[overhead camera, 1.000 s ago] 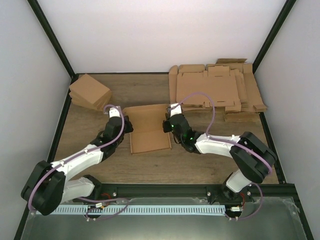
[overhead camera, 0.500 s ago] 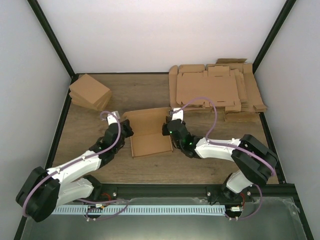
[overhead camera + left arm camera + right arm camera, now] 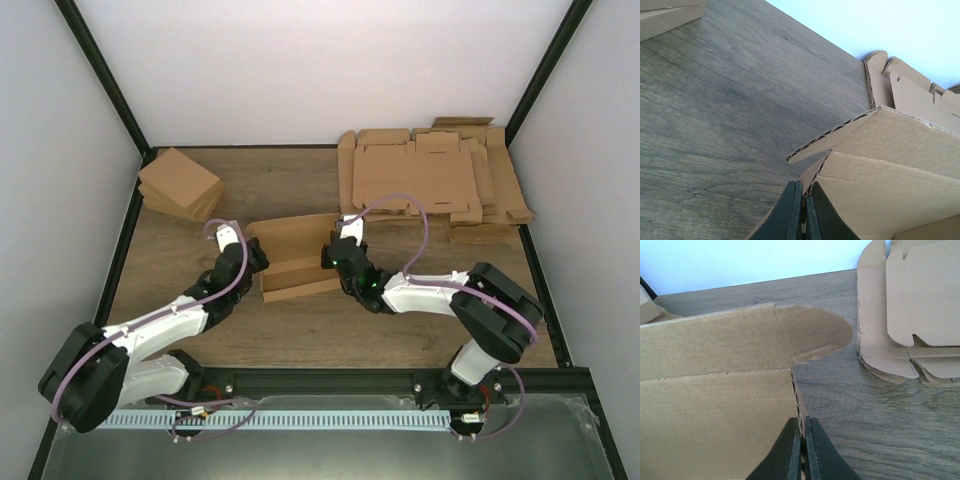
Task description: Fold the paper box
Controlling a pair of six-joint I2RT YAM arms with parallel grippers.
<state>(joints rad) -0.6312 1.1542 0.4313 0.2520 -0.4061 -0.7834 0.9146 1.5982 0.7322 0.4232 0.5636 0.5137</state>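
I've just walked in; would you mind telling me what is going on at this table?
Two robot arms are folding the paper box in the middle of the table. The left tool is pinched on the box's left wall and the right tool on its right wall. The box is only partly formed, with a rounded flap not yet tucked. A stack of flat sheets and a pile of small boxes sit at the back.

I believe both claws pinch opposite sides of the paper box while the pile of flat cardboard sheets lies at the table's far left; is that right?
Not quite: the top external view shows the pile of flat cardboard sheets at the far right, not left. The left claw and right claw do pinch opposite sides of the paper box.
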